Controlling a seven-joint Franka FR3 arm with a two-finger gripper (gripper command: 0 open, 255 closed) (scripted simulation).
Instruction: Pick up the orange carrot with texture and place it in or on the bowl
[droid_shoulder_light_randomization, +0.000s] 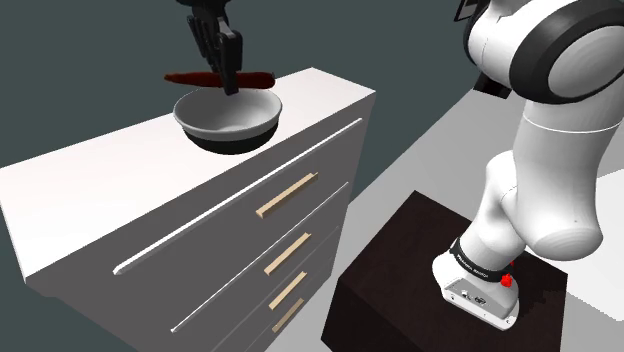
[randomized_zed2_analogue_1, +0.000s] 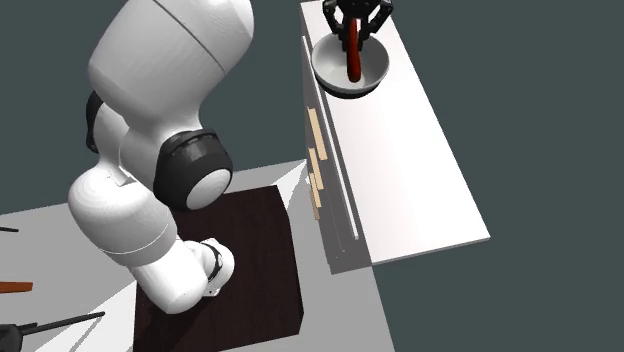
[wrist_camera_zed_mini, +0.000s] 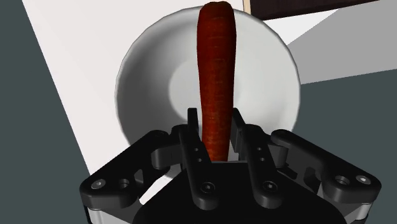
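Because the gripper (wrist_camera_zed_mini: 215, 122) pinches the carrot (wrist_camera_zed_mini: 215, 57) level over the bowl (wrist_camera_zed_mini: 137, 83), near the dresser's (droid_shoulder_light_randomization: 100, 190) front edge, release should land it inside.

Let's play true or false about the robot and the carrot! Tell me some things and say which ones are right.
1. The gripper is shut on the carrot. True.
2. The bowl is white inside. True.
3. The carrot lies at the bottom of the bowl. False: the gripper holds it in the air above the bowl.
4. The bowl stands on the floor. False: it stands on top of the white dresser.
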